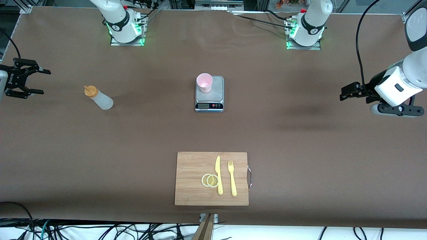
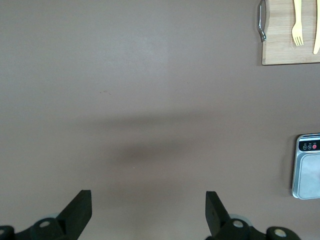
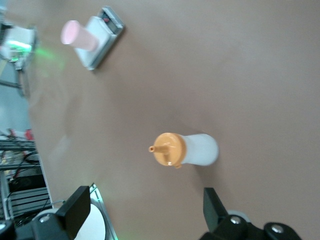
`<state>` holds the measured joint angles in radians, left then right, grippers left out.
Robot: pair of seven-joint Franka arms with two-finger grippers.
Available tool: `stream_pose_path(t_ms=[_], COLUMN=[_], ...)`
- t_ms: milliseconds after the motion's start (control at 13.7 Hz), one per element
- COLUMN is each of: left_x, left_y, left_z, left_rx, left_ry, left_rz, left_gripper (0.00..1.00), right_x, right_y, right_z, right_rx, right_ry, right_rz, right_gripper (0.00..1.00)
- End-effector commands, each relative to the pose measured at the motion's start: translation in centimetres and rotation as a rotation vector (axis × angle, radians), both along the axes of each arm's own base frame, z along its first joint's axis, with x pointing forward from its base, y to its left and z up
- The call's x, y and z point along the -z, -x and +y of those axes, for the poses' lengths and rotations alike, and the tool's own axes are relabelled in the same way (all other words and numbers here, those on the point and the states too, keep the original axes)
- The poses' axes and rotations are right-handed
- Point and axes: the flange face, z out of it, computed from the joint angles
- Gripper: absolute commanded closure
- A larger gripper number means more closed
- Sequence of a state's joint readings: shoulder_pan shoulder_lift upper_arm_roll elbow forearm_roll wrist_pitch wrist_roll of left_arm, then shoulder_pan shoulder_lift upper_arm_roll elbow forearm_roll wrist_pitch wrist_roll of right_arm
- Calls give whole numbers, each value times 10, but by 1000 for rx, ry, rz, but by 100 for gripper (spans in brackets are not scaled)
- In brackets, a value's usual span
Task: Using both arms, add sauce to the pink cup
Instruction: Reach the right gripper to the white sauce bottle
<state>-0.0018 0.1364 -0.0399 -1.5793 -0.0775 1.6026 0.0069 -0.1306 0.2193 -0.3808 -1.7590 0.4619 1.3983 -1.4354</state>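
The brown-covered table (image 1: 300, 140) spans the whole work area. The two white robot arms with rounded black-capped joints are the next largest items; each is at its own end of the table; the left one waits there and the right one is moving.

The left gripper (image 1: 347, 92) hangs over bare table surface at the left arm's end. In the left wrist view its two black fingers (image 2: 80, 210) stand wide apart with nothing between them. The right gripper (image 1: 31, 81) hangs at the right arm's end of the table, its jaws spread wide and empty.

The rectangular bamboo cutting board with a metal handle (image 1: 193, 180) lies at the table edge nearest the front camera. On it lie a pale yellow plastic knife (image 1: 218, 175), a pale yellow plastic fork (image 1: 232, 177) just beside the knife, and two overlapping lemon slices (image 1: 210, 180) touching the knife.

The grey rectangular digital kitchen scale (image 1: 213, 98) sits at mid-table, farther from the front camera than the board.

The sauce, a small translucent whitish squeeze bottle with an orange nozzle cap (image 1: 99, 97), stands upright on the table toward the right arm's end, well apart from the scale and near the right gripper.

The small light-pink tapered plastic cup (image 1: 204, 82) stands upright on the scale's platform, at the corner toward the right arm's end, away from the display.
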Motion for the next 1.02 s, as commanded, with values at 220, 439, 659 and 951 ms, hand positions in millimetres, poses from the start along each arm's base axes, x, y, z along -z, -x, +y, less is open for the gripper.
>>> stream_pose_path(t_ms=[220, 439, 659, 951], left_x=[-2, -2, -2, -2], left_y=[-2, -4, -4, -4], left_z=[0, 1, 1, 2], left_rx=[15, 13, 12, 12], left_ry=[-15, -14, -14, -14], left_rz=[8, 5, 5, 5], left_gripper=[0, 0, 0, 0], right_x=[120, 198, 220, 250], right_y=[25, 24, 16, 14], right_z=[-41, -43, -38, -20], right_rx=[-136, -218, -286, -347], right_ry=[-392, -562, -609, -695], right_rz=[-87, -267, -406, -502], right_gripper=[0, 0, 0, 0])
